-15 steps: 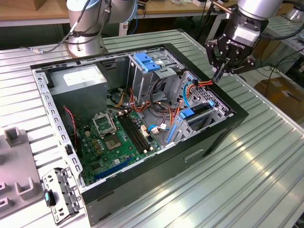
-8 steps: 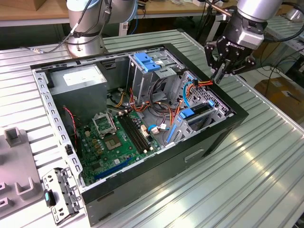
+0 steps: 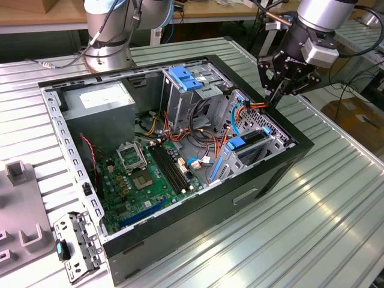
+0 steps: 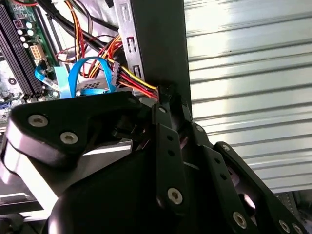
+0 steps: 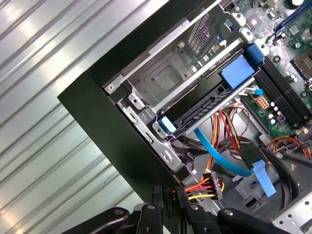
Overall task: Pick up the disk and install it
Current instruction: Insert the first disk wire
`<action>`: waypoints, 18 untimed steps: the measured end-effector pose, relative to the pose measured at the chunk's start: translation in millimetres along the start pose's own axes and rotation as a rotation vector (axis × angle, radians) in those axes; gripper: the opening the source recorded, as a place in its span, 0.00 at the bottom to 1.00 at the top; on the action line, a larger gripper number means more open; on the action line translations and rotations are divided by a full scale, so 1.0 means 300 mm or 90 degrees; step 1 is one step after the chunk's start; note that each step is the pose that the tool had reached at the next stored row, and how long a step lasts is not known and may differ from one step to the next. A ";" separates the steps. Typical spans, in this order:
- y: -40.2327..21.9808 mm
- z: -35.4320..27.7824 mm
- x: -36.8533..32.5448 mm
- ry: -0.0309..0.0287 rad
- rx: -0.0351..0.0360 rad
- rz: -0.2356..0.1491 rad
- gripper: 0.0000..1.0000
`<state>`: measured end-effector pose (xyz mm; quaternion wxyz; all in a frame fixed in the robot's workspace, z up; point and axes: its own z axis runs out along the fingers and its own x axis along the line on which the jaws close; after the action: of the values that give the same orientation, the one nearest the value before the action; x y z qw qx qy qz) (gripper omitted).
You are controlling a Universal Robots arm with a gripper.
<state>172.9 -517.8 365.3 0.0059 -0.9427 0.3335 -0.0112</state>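
Gripper (image 3: 279, 95) hovers at the far corner of the open PC case (image 3: 252, 186), fingertips right by a red/yellow/black wire bundle (image 5: 197, 189) w/ connector; can't tell if fingers are apart or together, links block them in both wrist views. One disk (image 3: 251, 146), blue-railed, sits in the drive cage (image 5: 165, 80) near the case's front wall, partly hidden by cage metal. One blue ribbon cable (image 5: 219, 153) runs beside it. One motherboard (image 3: 144, 180) further in. Case rests on a ribbed metal table (image 3: 324, 228).
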 end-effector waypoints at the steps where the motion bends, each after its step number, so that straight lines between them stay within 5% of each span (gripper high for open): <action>1: 0.000 0.000 0.000 0.0001 -0.0001 -0.005 0.24; 6: 0.000 -0.032 -0.001 -0.0001 0.0001 -0.008 0.17; 14: 0.004 -0.035 -0.006 0.0000 0.0000 -0.008 0.17; 18: 0.034 -0.036 -0.042 -0.0002 0.0002 -0.008 0.17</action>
<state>156.5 -517.8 375.6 0.0060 -0.9446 0.3278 -0.0112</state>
